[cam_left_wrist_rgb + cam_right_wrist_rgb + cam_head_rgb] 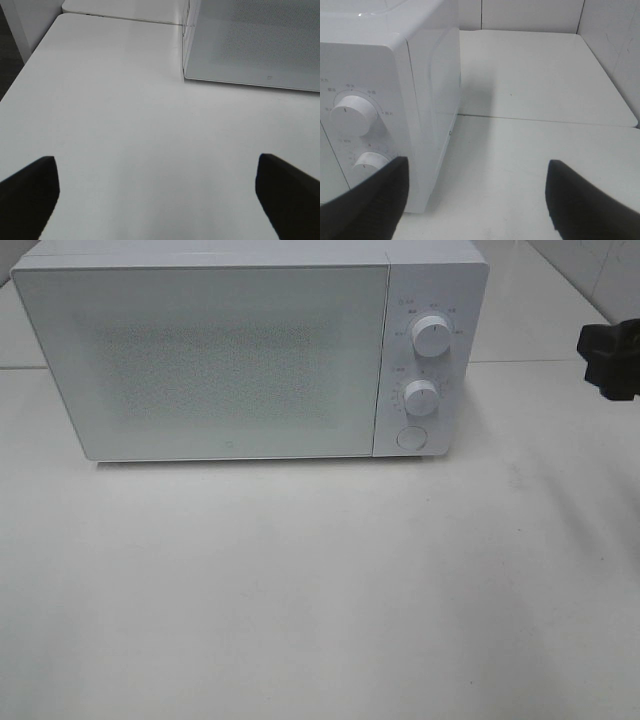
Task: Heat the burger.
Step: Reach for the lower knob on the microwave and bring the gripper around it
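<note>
The burger is out of view in every frame. A white microwave (230,360) stands at the back of the table with its door shut; nothing shows through the frosted door. My left gripper (157,200) is open over bare tabletop, left of the microwave's front corner (250,45). My right gripper (477,200) is open beside the microwave's right side (425,75), near its knobs, with nothing between the fingers. A black part of the right arm (610,358) shows at the right edge of the exterior high view.
The microwave's panel carries an upper knob (431,335), a lower knob (421,397) and a round button (410,437). The white table (320,590) stretches in front. A seam between table sections (545,120) runs behind the right gripper; white walls stand at the back.
</note>
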Robot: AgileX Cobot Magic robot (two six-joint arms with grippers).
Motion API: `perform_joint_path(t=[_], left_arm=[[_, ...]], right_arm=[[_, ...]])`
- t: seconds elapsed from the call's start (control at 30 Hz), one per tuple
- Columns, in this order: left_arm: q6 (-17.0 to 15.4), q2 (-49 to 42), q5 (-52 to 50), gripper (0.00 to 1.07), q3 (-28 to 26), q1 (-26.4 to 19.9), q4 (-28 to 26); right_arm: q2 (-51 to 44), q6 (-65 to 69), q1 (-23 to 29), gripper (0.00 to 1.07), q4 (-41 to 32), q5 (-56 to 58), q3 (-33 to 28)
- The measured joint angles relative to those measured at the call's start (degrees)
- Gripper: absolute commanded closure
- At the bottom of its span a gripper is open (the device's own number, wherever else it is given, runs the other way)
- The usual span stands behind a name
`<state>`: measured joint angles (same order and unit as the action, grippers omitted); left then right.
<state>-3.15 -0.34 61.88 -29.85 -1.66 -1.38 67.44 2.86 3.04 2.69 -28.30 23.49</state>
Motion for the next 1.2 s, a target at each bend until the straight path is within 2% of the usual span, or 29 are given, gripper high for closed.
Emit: perform_joint_path(t=[0.33,0.4,0.43,0.5,0.53,0.63,0.7,0.73,0.8,0.83,0.9,1.0,1.07,1.2], left_arm=[[0.00,0.00,-0.06,0.07,0.00,0.00,0.00],[0.00,0.00,-0.06,0.07,0.00,0.00,0.00],[0.06,0.00,-0.06,0.07,0.00,0.00,0.00],[0.06,0.00,-0.06,0.07,0.00,0.00,0.00],[0.06,0.00,-0.06,0.07,0.00,0.00,0.00],[0.06,0.00,-0.06,0.07,0.00,0.00,0.00],[0.06,0.00,-0.06,0.07,0.00,0.00,0.00],[0.06,0.00,-0.06,0.07,0.00,0.00,0.00],[0.06,0.00,-0.06,0.07,0.00,0.00,0.00],[0.06,0.00,-0.06,0.07,0.00,0.00,0.00],[0.06,0.00,-0.06,0.07,0.00,0.00,0.00],[0.06,0.00,-0.06,0.07,0.00,0.00,0.00],[0.06,0.00,-0.06,0.07,0.00,0.00,0.00],[0.06,0.00,-0.06,0.07,0.00,0.00,0.00]], right_arm=[[11.00,-6.07,0.00,0.32,-4.98,-16.39,-3.38],[13.64,-8.25,1.20,0.32,-8.42,-22.63,-5.21],[15.01,-10.43,3.15,0.32,-11.52,-26.30,-6.19],[15.64,-11.63,4.24,0.32,-13.29,-27.39,-6.47],[16.79,-13.92,7.33,0.32,-16.79,-29.45,-6.65],[17.25,-14.78,8.94,0.32,-18.16,-30.14,-6.65],[18.74,-16.73,13.58,0.32,-22.92,-32.89,-6.65],[18.74,-16.73,13.58,0.32,-22.92,-32.89,-6.65],[20.63,-18.16,19.82,0.32,-29.11,-35.75,-6.65],[20.63,-18.16,19.82,0.32,-29.11,-35.75,-6.65],[22.06,-19.25,24.06,0.32,-33.80,-37.59,-6.65],[22.52,-19.65,25.50,0.32,-35.41,-38.10,-6.59],[24.52,-21.20,30.71,0.32,-41.31,-39.82,-5.90],[26.01,-22.23,34.21,0.32,-45.38,-40.22,-4.64]])
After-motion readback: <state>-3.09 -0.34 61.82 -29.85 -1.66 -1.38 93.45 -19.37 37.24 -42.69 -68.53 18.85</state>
